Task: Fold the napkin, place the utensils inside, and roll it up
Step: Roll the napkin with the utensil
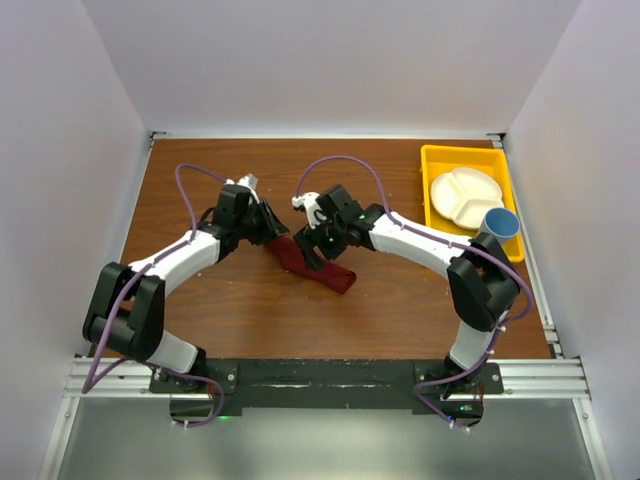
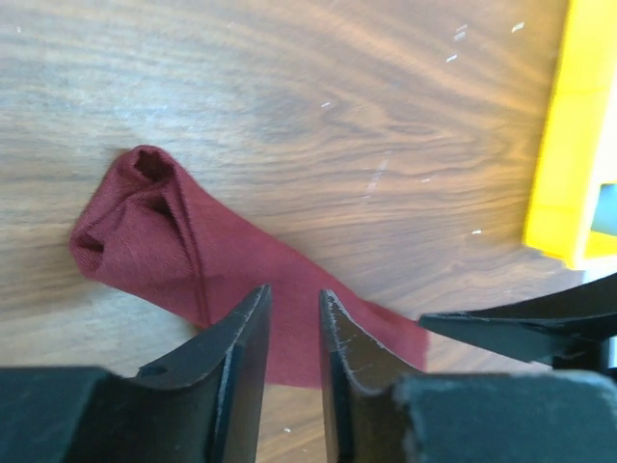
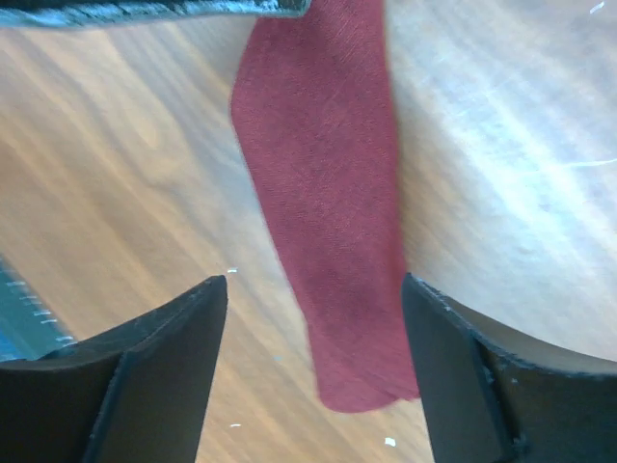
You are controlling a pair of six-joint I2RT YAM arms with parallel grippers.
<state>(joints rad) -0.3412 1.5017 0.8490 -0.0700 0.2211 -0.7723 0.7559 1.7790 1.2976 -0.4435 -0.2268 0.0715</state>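
Jaws stood barely parted on the left gripper (image 2: 294,294), wide on the right gripper (image 3: 313,285), over a rolled napkin (image 2: 164,241) any nudge could loosen.

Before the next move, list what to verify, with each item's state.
1. Napkin rolled into a narrow bundle: ok, one end shows the rolled layers.
2. Utensils inside the roll: cannot tell, none shows in any view.
3. Right pincer open: ok, its fingers are spread wide over the napkin.
4. Left pincer free of the cloth: cannot tell; there is a narrow gap between its fingers and the tips are over the napkin's flat end.
5. Napkin apart from the yellow tray: ok, bare table lies between them.
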